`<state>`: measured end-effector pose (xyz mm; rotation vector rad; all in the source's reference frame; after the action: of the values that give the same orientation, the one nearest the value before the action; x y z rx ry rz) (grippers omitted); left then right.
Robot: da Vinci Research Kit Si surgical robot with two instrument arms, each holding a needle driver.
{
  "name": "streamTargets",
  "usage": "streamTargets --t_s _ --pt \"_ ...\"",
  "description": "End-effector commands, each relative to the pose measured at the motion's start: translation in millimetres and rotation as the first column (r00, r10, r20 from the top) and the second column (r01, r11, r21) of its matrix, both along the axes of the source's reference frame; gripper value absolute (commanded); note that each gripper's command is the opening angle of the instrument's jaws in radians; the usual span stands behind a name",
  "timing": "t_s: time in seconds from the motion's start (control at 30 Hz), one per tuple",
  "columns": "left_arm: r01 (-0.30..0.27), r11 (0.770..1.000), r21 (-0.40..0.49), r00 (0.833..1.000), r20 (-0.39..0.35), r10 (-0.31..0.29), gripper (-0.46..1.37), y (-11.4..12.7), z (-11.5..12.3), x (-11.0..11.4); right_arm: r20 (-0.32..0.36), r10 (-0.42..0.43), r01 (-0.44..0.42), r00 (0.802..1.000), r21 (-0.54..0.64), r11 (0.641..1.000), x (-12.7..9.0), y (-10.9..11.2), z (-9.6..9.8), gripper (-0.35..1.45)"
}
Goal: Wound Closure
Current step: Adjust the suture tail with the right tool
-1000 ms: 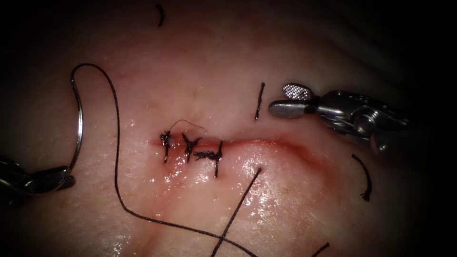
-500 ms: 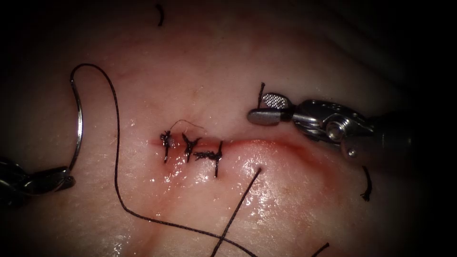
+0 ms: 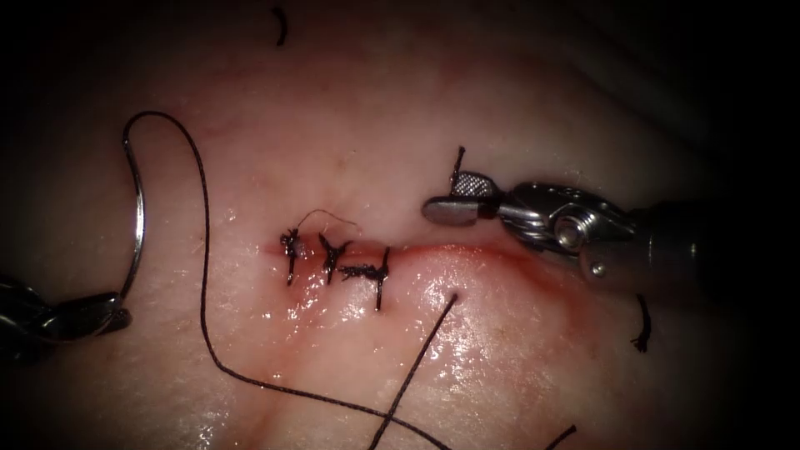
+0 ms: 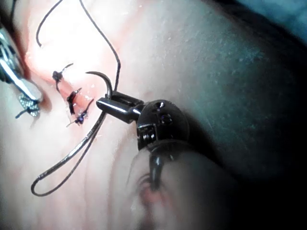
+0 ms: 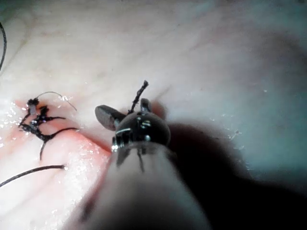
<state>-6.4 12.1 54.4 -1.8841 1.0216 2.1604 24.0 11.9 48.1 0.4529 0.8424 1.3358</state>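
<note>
the needle [image 3: 138, 218] lies off the tissue [image 3: 350, 125] surface at nine o'clock of the cut [image 3: 467, 248], free of it, gripped near one end by the left tool [image 3: 87, 312]; thread [image 3: 208, 333] trails from it. three stitches [image 3: 333, 262] close the cut's left end. the right tool [image 3: 458, 198], jaws apart and empty, has closed in on a cut thread end [image 3: 457, 160] at twelve o'clock of the open stretch. any grasp there should be light.

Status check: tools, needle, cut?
Left tool shut on curved steel needle, clear of tissue, left of cut. Right tool open, empty, over short cut thread end.
</note>
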Motion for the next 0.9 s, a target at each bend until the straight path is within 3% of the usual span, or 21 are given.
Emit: streamTargets --t_s 0.03,0.07,0.1,0.13,0.17,0.43,0.53,0.9 --pt "-0.006 1.000 0.001 1.000 -0.002 0.006 -0.35 0.0 0.0 0.0 0.000 0.002 -0.002 1.000 0.000 1.000 0.1 -0.1 0.0 0.75" --pt "-0.006 1.000 0.001 1.000 -0.002 0.006 -0.35 0.0 0.0 0.1 0.002 0.000 0.000 1.000 0.001 1.000 0.2 -0.2 0.0 0.69" --pt "-0.006 1.000 0.001 1.000 -0.001 0.006 -0.35 0.0 0.0 0.1 0.003 -0.002 0.002 1.000 0.002 1.000 0.2 -0.3 -0.1 0.52" --pt "-0.006 1.000 0.001 1.000 -0.001 0.006 -0.35 0.0 0.0 0.1 0.005 -0.005 0.004 1.000 0.011 1.000 0.2 -0.4 -0.1 0.18" --pt "-0.006 1.000 0.001 1.000 -0.001 0.006 -0.35 0.0 0.0 0.1 0.012 -0.013 0.013 1.000 0.026 1.000 0.1 -0.5 -0.1 -0.35" --pt "-0.006 1.000 0.002 1.000 -0.001 0.006 -0.35 0.0 0.0 0.1 -0.018 -0.004 0.006 1.000 0.089 0.996 0.0 -0.3 -0.4 -0.35" --pt "-0.006 1.000 0.002 1.000 -0.001 0.006 -0.35 0.0 0.0 0.1 -0.027 0.033 -0.031 0.999 0.066 0.997 -0.1 0.6 -0.8 -0.35" --pt "-0.006 1.000 0.002 1.000 -0.001 0.006 -0.35 0.1 0.0 0.1 -0.081 0.040 -0.048 0.996 -0.100 0.994 -0.8 3.6 -3.4 -0.35"
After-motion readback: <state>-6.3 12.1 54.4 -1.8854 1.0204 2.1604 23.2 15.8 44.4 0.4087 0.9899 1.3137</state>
